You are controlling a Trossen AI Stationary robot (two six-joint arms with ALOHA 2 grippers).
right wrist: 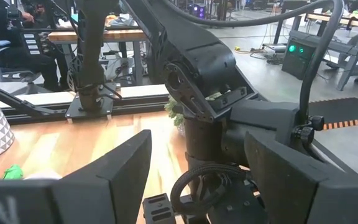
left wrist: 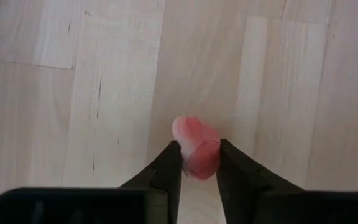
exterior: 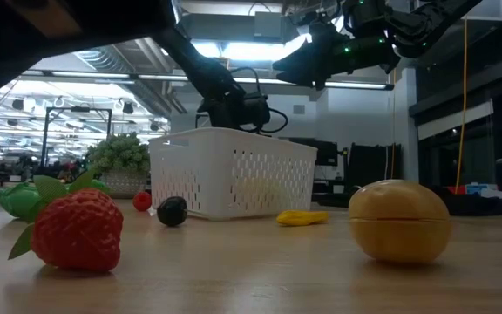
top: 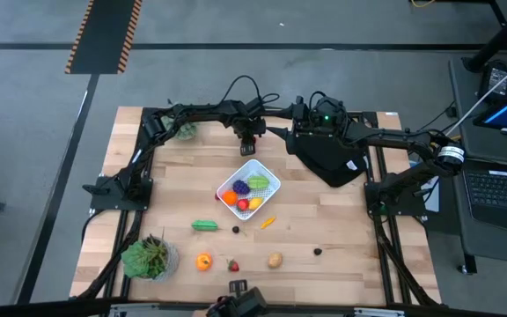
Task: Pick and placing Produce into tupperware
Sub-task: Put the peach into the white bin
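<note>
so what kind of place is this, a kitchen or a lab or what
Most likely a robotics lab or workshop, not a kitchen: the wooden table stands on a grey concrete floor, a laptop sits on a side stand, and more workbenches fill the room behind.

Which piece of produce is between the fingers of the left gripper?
The small pink-red piece, lying on the bare wood beyond the tupperware. The left gripper has a finger on each side of it; all other pieces lie untouched.

Even overhead light, blurred near strawberry (exterior: 77, 228)
</note>
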